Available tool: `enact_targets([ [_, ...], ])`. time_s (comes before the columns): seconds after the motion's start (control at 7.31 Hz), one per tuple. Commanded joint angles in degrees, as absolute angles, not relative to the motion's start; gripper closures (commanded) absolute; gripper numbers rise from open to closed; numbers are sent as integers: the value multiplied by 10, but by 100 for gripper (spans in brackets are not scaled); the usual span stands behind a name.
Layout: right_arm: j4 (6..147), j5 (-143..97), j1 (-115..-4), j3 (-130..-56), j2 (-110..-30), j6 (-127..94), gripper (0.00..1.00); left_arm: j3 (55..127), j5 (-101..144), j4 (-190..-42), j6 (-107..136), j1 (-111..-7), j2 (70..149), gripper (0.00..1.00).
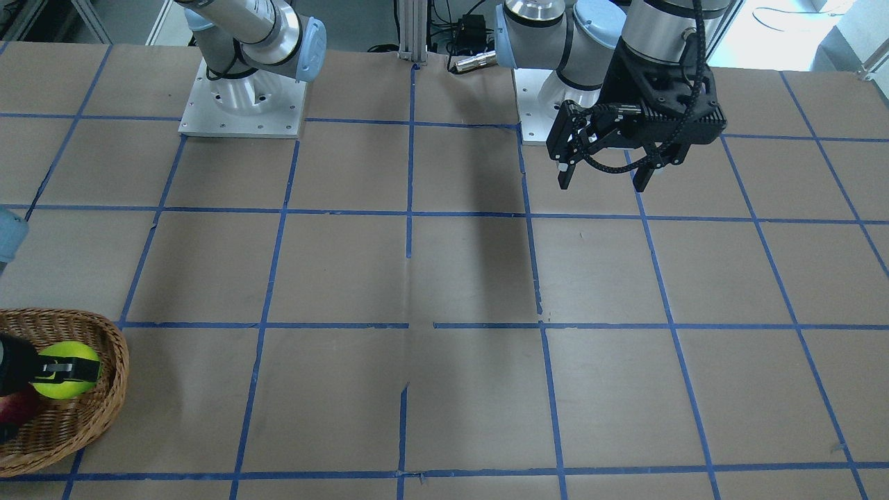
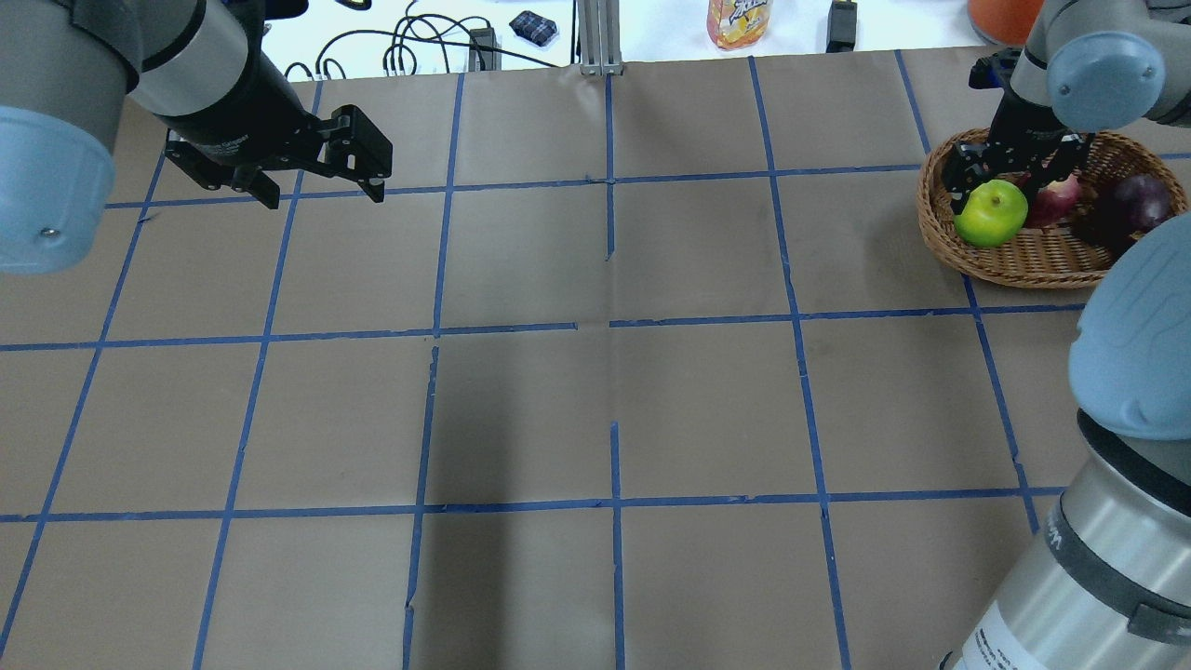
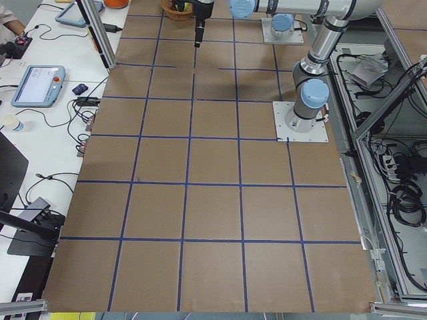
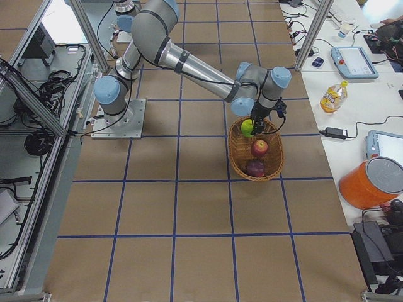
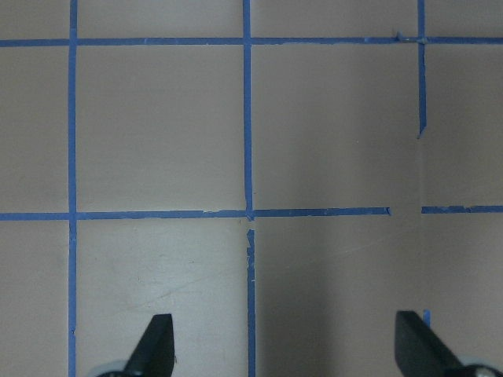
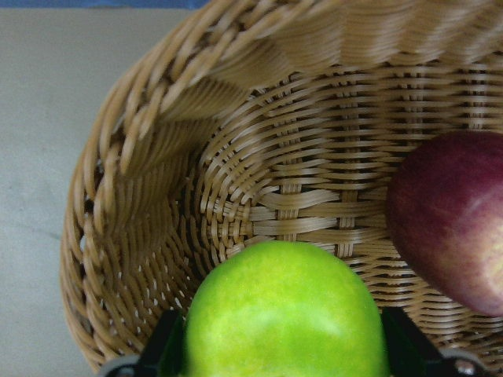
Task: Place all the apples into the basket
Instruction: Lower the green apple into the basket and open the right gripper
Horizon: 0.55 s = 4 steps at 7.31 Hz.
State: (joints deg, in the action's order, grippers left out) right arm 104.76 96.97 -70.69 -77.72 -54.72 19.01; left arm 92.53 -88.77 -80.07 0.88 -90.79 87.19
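Release looks like your last step: R claw opens around green apple at basket's 9 o'clock; L claw spread, idle.

Left gripper hangs above the table near the robot's bases, on the robot's left, jaws spread wide with nothing between them. The basket sits at the far side of the table on the robot's right, partly cut off by the frame edge. The green apple is inside the basket's outline. The right gripper comes in from the frame edge with one finger across the apple; its other finger is hidden. A dark red apple sits just beside the green one, mostly cropped.
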Motion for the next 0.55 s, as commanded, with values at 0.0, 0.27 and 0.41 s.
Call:
enact_targets([
  [0.0, 996, 981, -700, -775, -562, 193, 0, 926, -888, -801, 9, -908, 871, 0],
  [0.27, 936, 975, -707, -773, -625, 186, 0, 926, -888, -801, 9, -908, 871, 0],
  [0.41, 904, 971, -714, -774, -665, 185, 0, 926, -888, -801, 9, -908, 871, 0],
])
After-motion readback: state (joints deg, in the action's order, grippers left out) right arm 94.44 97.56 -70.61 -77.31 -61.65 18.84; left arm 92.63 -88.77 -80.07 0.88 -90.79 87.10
